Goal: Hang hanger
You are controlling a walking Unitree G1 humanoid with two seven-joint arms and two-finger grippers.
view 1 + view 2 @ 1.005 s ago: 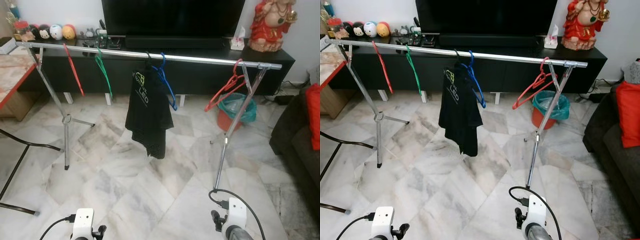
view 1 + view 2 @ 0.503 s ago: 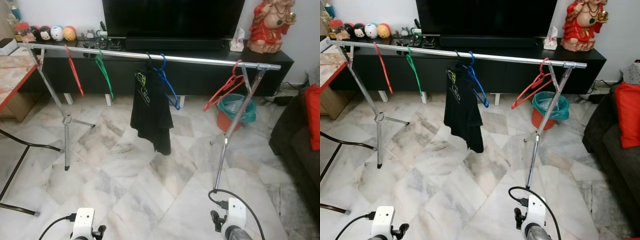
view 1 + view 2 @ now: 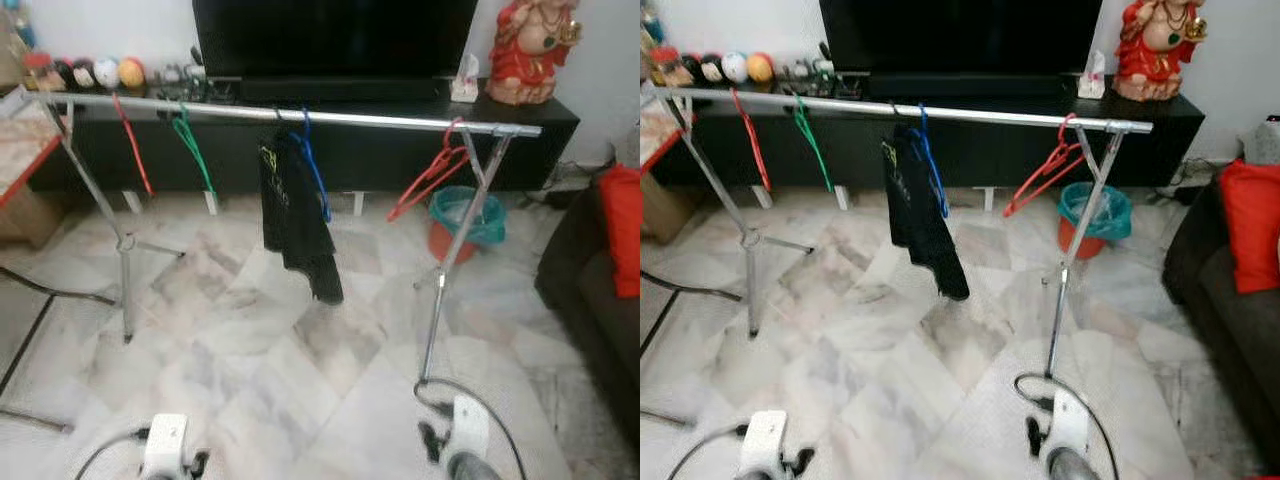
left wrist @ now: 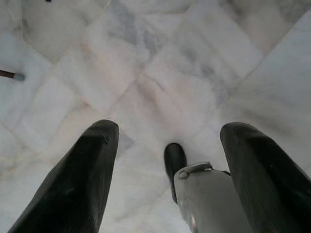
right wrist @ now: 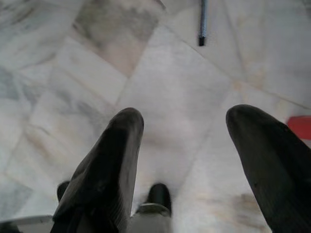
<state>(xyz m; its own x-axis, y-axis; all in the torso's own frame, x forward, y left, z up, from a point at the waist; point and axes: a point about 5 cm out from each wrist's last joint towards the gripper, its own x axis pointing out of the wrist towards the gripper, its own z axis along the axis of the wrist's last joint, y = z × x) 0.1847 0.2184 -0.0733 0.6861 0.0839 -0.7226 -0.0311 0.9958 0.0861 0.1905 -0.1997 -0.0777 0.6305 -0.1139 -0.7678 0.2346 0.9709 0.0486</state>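
Observation:
A silver clothes rail [image 3: 300,116] spans the room on two stands. From its left end hang a red hanger [image 3: 132,148], a green hanger [image 3: 194,152], a black shirt [image 3: 295,220] on its own hanger, a blue hanger [image 3: 317,175] beside the shirt, and a red hanger [image 3: 428,178] near the right stand. Both arms hang low, far short of the rail. My left gripper [image 4: 165,131] points down at the marble floor, open and holding nothing. My right gripper [image 5: 184,116] is also open and holds nothing, over bare tiles.
Behind the rail stand a black TV console [image 3: 520,120], a large TV and a red statue [image 3: 520,50]. A teal-lined bin [image 3: 465,222] sits by the right stand. A dark sofa with a red cushion [image 3: 622,230] is at right, a red-edged table [image 3: 25,150] at left.
The black shirt has swung and turned more edge-on to me. The whole picture has shifted slightly and blurred, so the camera moved. Both arms stay low.

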